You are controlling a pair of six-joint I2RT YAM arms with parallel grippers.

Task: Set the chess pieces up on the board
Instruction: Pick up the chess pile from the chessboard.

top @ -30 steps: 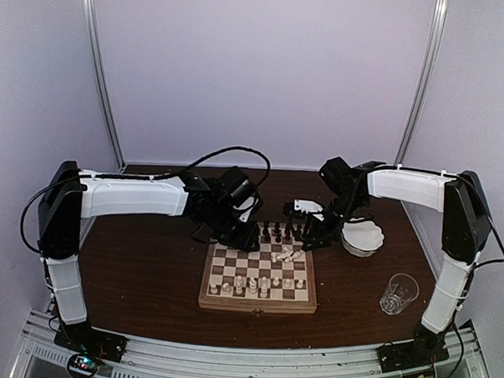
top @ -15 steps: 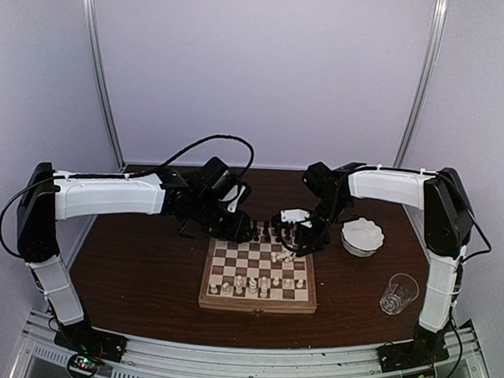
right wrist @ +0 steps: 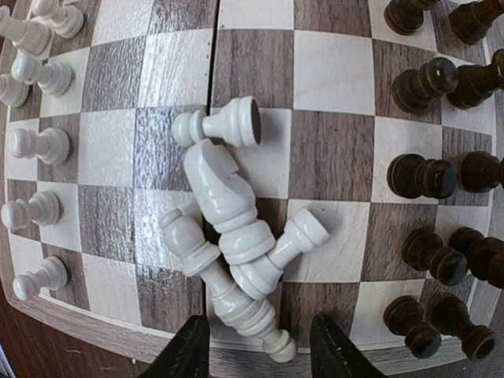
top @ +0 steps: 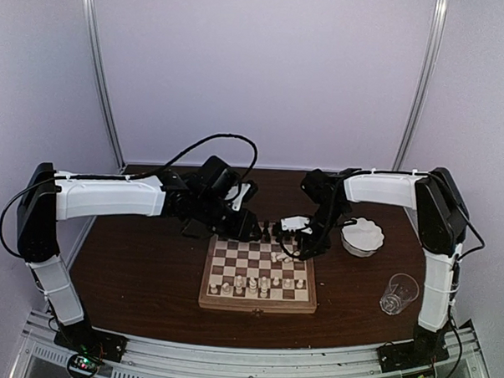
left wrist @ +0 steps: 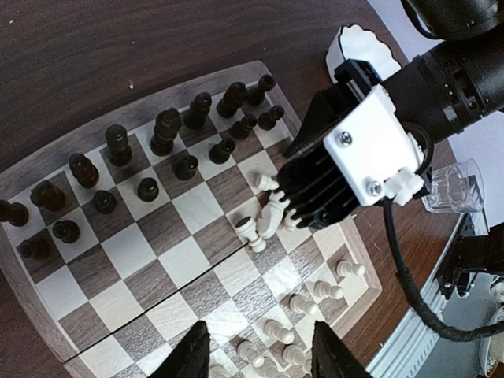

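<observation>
So the board [top: 259, 277] sits in the middle of the dark brown surface [top: 139, 276], a bit toward the near edge. The dark pieces [top: 275, 233] stand in the far rows, and most of the white pieces [top: 256, 283] stand along the near rows.

The messy bit is a little heap of toppled white pieces [right wrist: 228, 228] on the right-middle squares. The right wrist view shows it best. A knight [right wrist: 214, 187] lies flat across a couple of squares, and a pawn [right wrist: 220, 124] lies on its side just beside the knight's head. A few more pieces lie crossed over each other below that, all touching or overlapping.

The right end effector [right wrist: 260, 350] hangs right over that heap with its fingers apart. The lowest fallen piece pokes into the gap between them, but nothing is clamped. From overhead it's at the far-right part of the board, with the arm reaching in from the right.

The left end effector [left wrist: 260, 354] is also spread apart and empty. It's up above the far-left corner of the board and angled across it. Its camera sees most of the board, plus the other arm's black and white wrist.

Off to the right of the board there's a white scalloped bowl [top: 362, 236], and nearer to us a clear glass [top: 398, 293], both well apart from the pieces.
</observation>
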